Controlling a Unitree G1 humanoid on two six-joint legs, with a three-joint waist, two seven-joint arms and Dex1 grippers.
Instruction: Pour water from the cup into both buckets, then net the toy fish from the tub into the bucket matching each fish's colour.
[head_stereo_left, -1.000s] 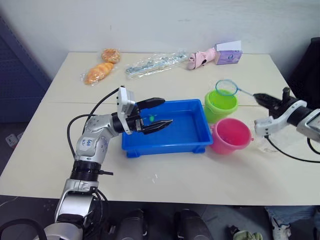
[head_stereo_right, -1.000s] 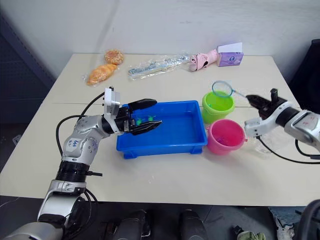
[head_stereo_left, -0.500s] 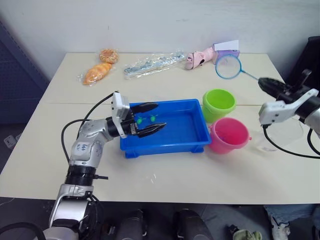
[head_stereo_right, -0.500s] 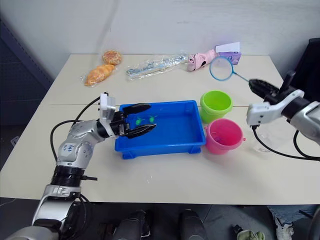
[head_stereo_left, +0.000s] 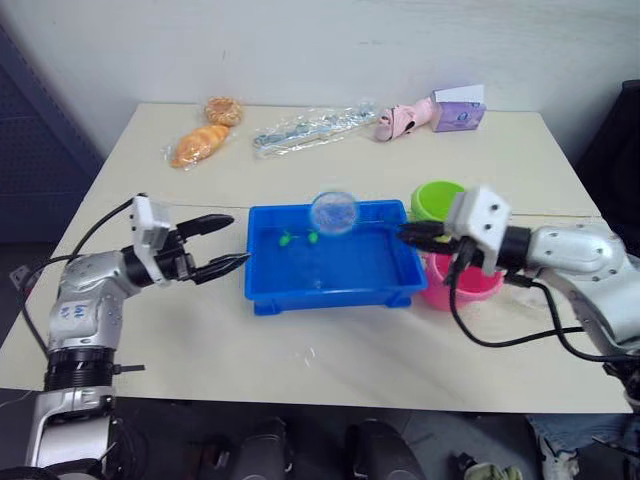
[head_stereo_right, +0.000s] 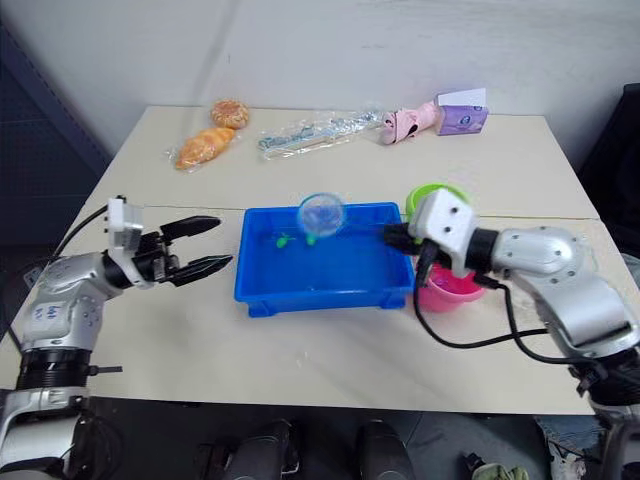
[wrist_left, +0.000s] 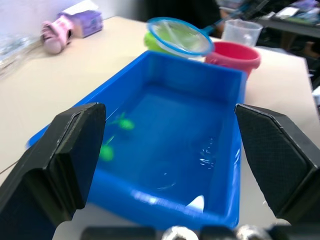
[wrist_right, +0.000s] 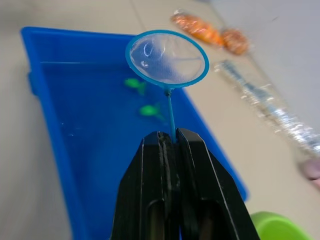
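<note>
**Net held over the tub, two green fish in the water**

The right pincer (wrist_right: 170, 142) is pressed together on the thin handle of the net (head_stereo_left: 334, 213), pinching it. The hoop hangs above the far edge of the tub (head_stereo_left: 330, 296), tilted, just beside the two green fish (head_stereo_left: 299, 238) that lie in the water near the tub's far left corner. No fish can be made out in the mesh.

The left pincer (head_stereo_left: 228, 245) is spread wide, holding nothing, and hovers over the bench (head_stereo_left: 300, 350) just left of the tub.

The green bucket (head_stereo_left: 434, 198) and the pink bucket (head_stereo_left: 470, 285) stand at the tub's right end, the green one farther back, both partly hidden behind the right arm. The cup (wrist_left: 242, 32) stands beyond the pink bucket.

Along the far edge of the bench lie wrapped pastries (head_stereo_left: 203, 133), a clear plastic packet (head_stereo_left: 310, 127), a pink toy (head_stereo_left: 405, 117) and a purple box (head_stereo_left: 459, 109).
</note>
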